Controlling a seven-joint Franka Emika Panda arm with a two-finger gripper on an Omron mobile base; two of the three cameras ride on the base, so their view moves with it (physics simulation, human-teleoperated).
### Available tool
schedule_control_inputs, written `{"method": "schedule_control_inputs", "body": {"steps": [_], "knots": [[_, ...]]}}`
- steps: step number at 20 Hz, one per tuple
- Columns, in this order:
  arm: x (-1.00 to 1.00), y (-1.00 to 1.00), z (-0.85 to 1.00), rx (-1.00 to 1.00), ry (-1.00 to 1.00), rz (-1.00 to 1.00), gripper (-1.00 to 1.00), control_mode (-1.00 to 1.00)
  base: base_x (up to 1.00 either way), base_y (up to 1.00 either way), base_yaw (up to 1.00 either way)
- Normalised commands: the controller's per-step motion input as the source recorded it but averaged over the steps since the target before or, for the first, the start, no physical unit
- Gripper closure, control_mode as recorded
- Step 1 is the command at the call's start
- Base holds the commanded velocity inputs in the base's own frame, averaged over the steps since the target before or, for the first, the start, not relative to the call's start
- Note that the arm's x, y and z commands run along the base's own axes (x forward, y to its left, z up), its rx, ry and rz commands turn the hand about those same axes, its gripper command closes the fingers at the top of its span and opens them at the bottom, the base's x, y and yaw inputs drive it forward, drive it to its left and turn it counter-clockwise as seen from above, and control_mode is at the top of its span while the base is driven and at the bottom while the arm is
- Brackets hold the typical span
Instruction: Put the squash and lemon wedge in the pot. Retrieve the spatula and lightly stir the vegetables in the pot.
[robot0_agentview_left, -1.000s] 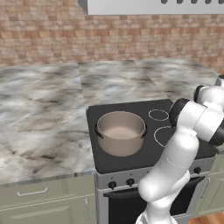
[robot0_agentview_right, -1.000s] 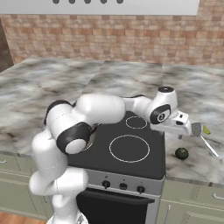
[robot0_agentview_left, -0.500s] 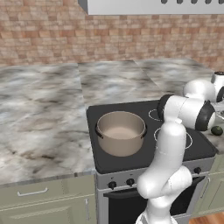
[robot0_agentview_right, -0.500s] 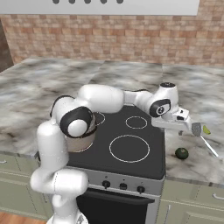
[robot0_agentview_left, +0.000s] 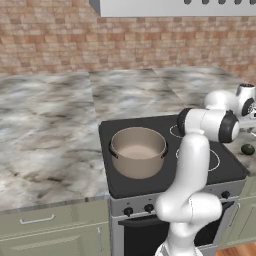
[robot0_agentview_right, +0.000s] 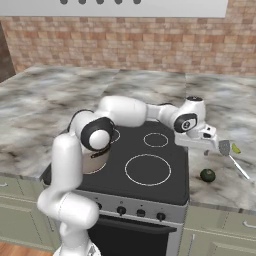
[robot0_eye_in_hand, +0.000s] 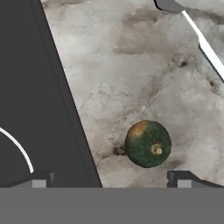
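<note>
My arm rises in front of the stove (robot0_agentview_right: 150, 165), bends at a dark elbow beside the pot (robot0_agentview_left: 138, 151), and reaches out across the cooktop to the stove's right edge, where the wrist turns down over the marble table (robot0_agentview_right: 225, 185). My pincer (robot0_agentview_right: 212, 148) hangs just past that right edge, above the table, with its jaws spread wide and nothing between them; in the hand view my two dark fingertips (robot0_eye_in_hand: 183, 178) stand far apart at the bottom, one over the black stove top and one over the marble.

The squash (robot0_eye_in_hand: 148, 144) sits on the table just right of the stove, between my fingertips but nearer the one on the marble side (a small round dark green thing with an orange patch and a pale stem stub). In the right base view the squash (robot0_agentview_right: 207, 175) lies below and a touch in front of my pincer, not touched by it.

The spatula (robot0_agentview_right: 232, 157) lies flat on the table further right of the stove than the squash, its grey head toward the stove and its thin pale handle running away from it. The lemon wedge (robot0_agentview_right: 235, 148) is a small yellow-green sliver just beside the spatula's head, on the side away from the stove.

The pot stands upright on the stove's front left burner, well apart from my pincer. Its pale inside shows bare, with nothing in it.
</note>
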Motion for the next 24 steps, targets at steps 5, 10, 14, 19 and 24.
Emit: {"method": "schedule_control_inputs", "body": {"steps": [5, 10, 14, 19, 24], "knots": [[0.13, 0.0, -0.42, 0.0, 0.0, 0.0, -1.0, -1.0, 0.0, 0.0, 0.0], [0.13, 0.0, -0.44, 0.0, 0.0, 0.0, -1.0, -1.0, 0.0, 0.0, 0.0], [0.16, 0.0, -0.38, 0.0, 0.0, 0.0, -1.0, -1.0, 0.0, 0.0, 0.0], [0.23, 0.0, -0.23, 0.0, 0.0, 0.0, -1.0, -1.0, 0.0, 0.0, 0.0], [0.35, 0.0, -0.01, 0.0, 0.0, 0.0, -1.0, -1.0, 0.0, 0.0, 0.0]]}}
